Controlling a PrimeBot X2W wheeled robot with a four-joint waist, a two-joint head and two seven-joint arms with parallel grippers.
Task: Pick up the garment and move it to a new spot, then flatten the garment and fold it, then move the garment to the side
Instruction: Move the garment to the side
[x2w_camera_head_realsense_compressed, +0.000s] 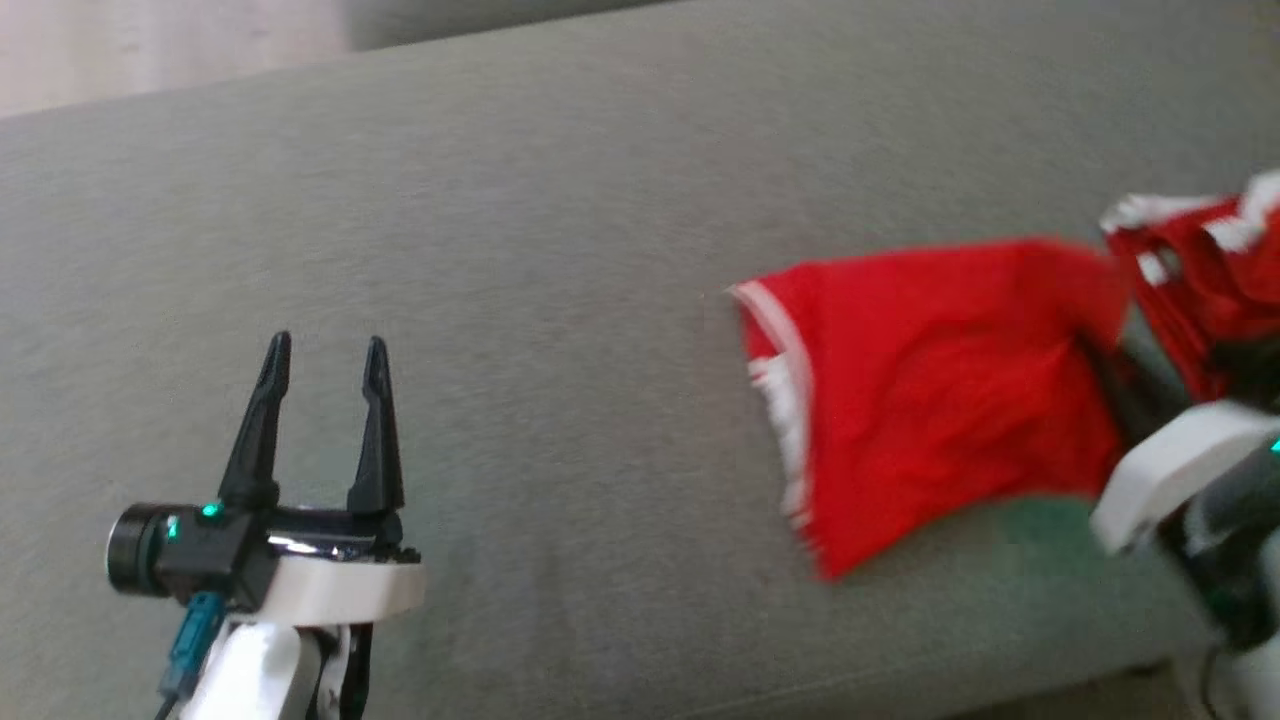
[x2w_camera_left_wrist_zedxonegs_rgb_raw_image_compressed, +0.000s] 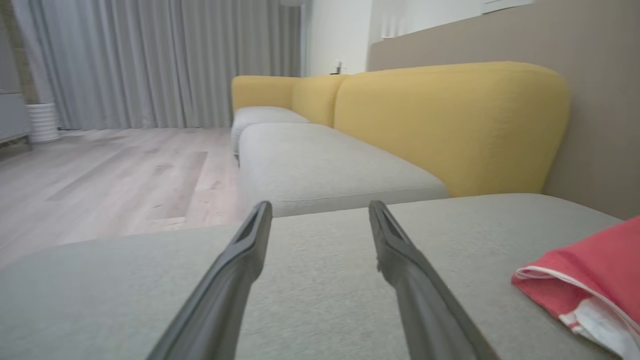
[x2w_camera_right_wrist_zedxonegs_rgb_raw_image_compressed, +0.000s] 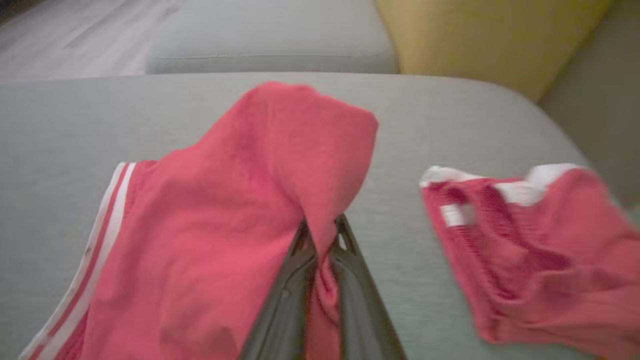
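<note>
Right pincer (x2w_camera_right_wrist_zedxonegs_rgb_raw_image_compressed: 322, 232) clenched on a raised fold of the garment (x2w_camera_right_wrist_zedxonegs_rgb_raw_image_compressed: 200, 240), which lies on the sofa (x2w_camera_head_realsense_compressed: 500, 250), long axis toward the released left pincer (x2w_camera_head_realsense_compressed: 322, 365), well apart; right arm nearer.

I'm not making out any writing, brand, number or sign anywhere here. A small white patch (x2w_camera_right_wrist_zedxonegs_rgb_raw_image_compressed: 454, 215) is showing on the red mesh garment (x2w_camera_right_wrist_zedxonegs_rgb_raw_image_compressed: 525, 260), but it is blurring too much for me to read anything on it.
</note>
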